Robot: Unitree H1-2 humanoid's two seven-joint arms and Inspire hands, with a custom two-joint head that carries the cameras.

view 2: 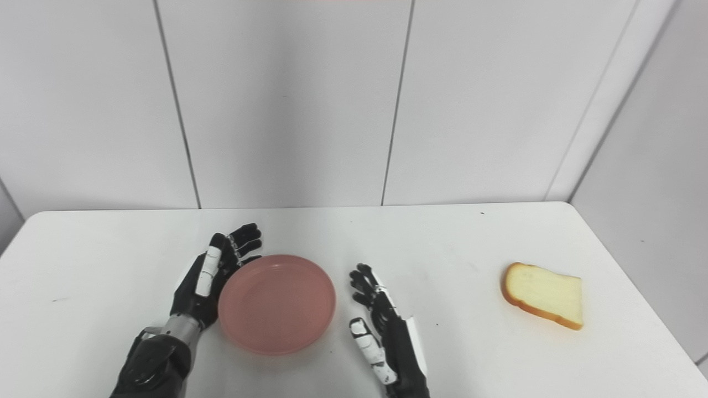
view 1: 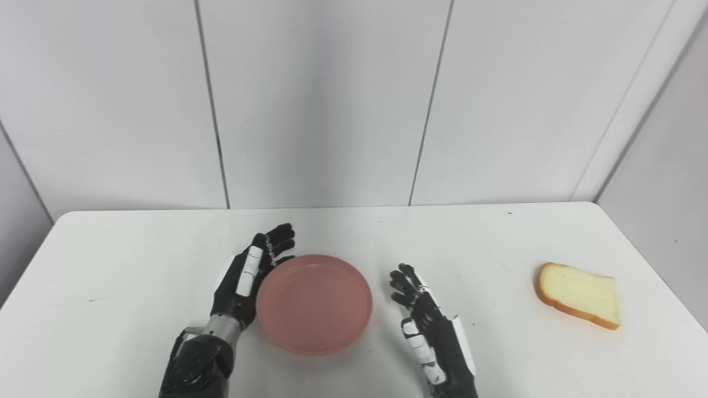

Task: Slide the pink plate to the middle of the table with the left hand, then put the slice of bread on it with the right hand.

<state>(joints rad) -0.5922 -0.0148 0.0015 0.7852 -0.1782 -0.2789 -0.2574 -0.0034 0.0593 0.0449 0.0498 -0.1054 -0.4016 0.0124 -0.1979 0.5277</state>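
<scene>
From my left eye, the pink plate (view 1: 314,303) sits flat on the white table (view 1: 138,260), a little left of the middle and near my edge. My left hand (view 1: 246,276) stands on edge just beside the plate's left rim, palm toward it, fingers (view 1: 279,236) loosely spread and curling over the far-left rim; I cannot tell whether they touch it. My right hand (view 1: 426,320) waits on edge near the plate's right side, apart from it, fingers apart and holding nothing. The slice of bread (view 1: 578,294) lies flat well off to the right.

From my right eye, the plate (view 2: 276,303) lies between both hands (view 2: 213,273) (view 2: 384,326), a clear gap showing on the right. The bread (view 2: 545,296) rests near the table's right edge.
</scene>
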